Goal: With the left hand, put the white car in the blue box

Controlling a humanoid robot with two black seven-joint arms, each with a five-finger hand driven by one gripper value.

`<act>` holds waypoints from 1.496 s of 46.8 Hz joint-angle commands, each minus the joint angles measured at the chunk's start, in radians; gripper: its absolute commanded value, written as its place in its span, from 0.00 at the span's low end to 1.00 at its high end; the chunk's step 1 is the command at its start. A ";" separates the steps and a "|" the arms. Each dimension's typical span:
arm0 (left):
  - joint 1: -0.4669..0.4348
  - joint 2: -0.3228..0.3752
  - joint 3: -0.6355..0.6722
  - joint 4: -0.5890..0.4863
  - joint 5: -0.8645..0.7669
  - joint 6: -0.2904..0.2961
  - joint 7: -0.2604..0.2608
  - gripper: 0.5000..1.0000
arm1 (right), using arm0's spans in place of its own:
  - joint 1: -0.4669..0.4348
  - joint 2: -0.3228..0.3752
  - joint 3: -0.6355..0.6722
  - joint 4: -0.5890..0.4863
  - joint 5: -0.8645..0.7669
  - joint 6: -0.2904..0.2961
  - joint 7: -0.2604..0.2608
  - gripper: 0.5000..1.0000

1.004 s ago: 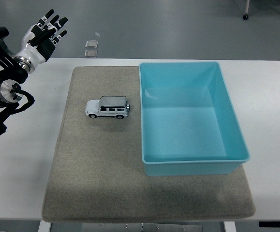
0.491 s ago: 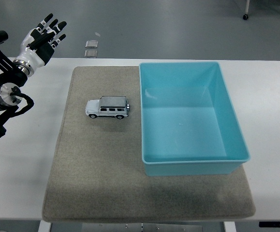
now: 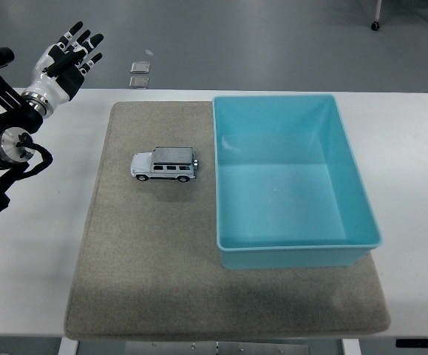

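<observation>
Meanwhile, the left hand [image 3: 64, 59] is hovering with fingers spread, well left of the blue box [image 3: 291, 177]; the white car [image 3: 165, 165] is sitting just beside the box's left wall.

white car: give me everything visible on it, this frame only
The white car is a small boxy SUV-style toy with a white body, a grey or silvery roof, dark side windows and dark wheels; the finish looks glossy, material unclear. It stands upright on its wheels, seen side-on, nose toward the picture's left. It sits on the grey mat, left of the blue box with a small gap, not touching it. Nothing holds it: the left hand is raised far off at the table's far left corner.
</observation>
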 commanded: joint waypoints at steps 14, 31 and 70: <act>-0.012 0.059 0.109 -0.080 0.000 -0.006 0.001 0.98 | 0.001 0.000 0.000 0.001 -0.001 0.000 0.000 0.87; -0.072 0.154 0.295 -0.224 0.332 0.023 0.000 0.96 | 0.001 0.000 0.000 0.001 -0.001 0.000 0.000 0.87; -0.038 0.297 0.361 -0.579 1.240 0.131 0.035 0.99 | -0.001 0.000 0.000 0.001 0.000 0.000 0.000 0.87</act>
